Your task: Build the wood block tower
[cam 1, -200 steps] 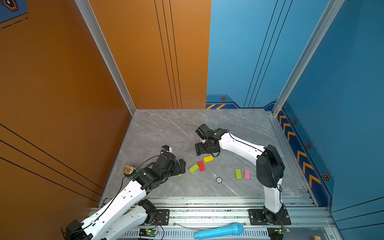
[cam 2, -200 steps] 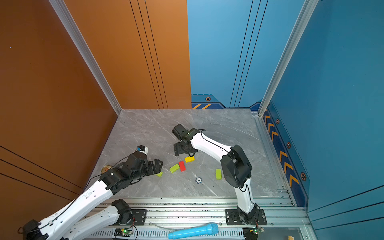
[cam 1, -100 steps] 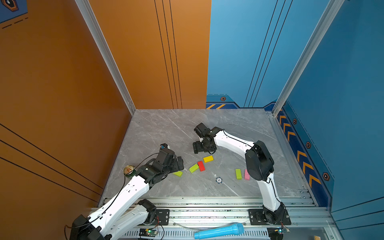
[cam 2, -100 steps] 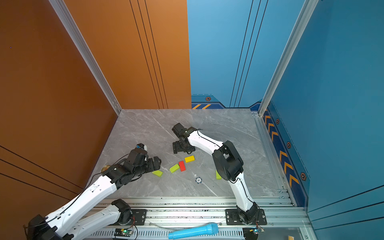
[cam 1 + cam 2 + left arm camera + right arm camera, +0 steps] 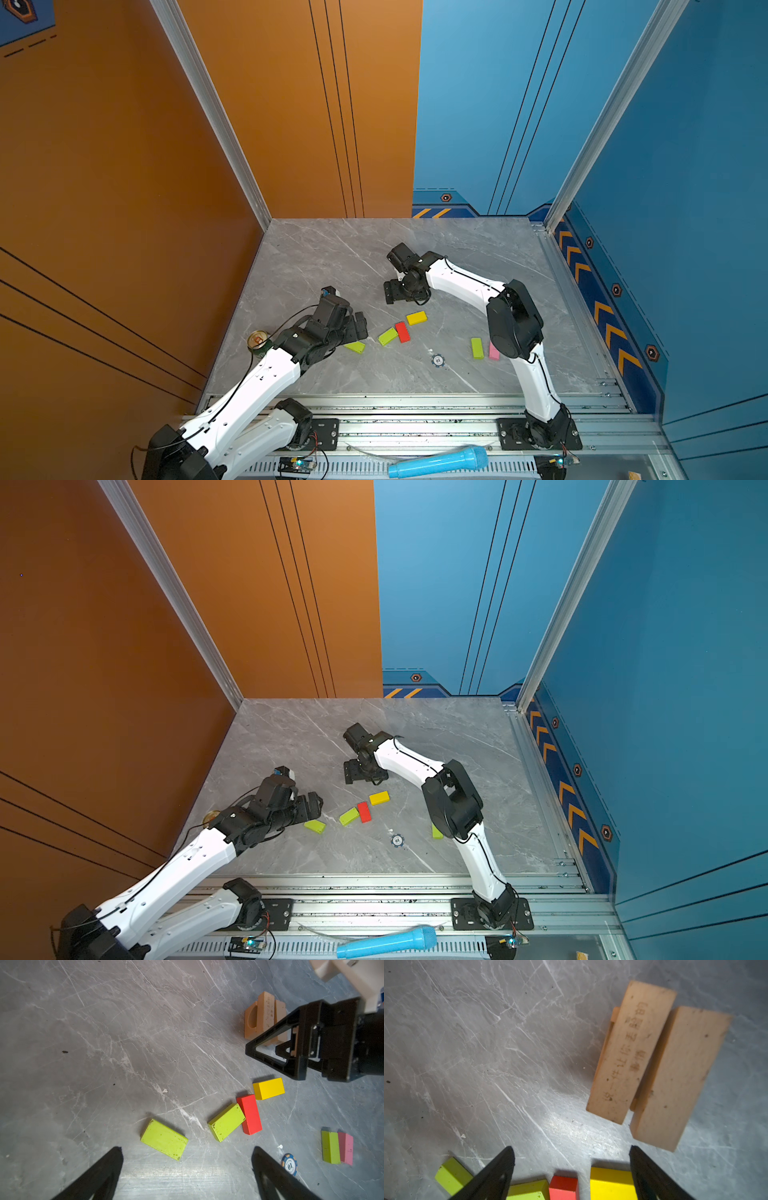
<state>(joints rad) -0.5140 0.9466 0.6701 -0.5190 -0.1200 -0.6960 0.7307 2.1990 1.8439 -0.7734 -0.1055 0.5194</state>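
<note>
The tower (image 5: pixel 265 1020) — as yet a low cluster of tan blocks (image 5: pixel 631 1051) — sits beyond the red block (image 5: pixel 250 1114), just ahead of the right gripper (image 5: pixel 571 1147), whose jaws stand spread and empty. The left gripper (image 5: pixel 187 1149), also spread wide and empty, hovers left of the red block in both top views, close to a lime block (image 5: pixel 164 1139). Orange and blue walls (image 5: pixel 291 124) enclose the grey marbled table (image 5: pixel 332 257) under the red block.

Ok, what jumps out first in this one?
Scattered on the grey table lie a yellow block, a red block touching a lime green block, and a lone lime green block nearer the left tool. Tan blocks sit clustered by the open right tool.
</note>
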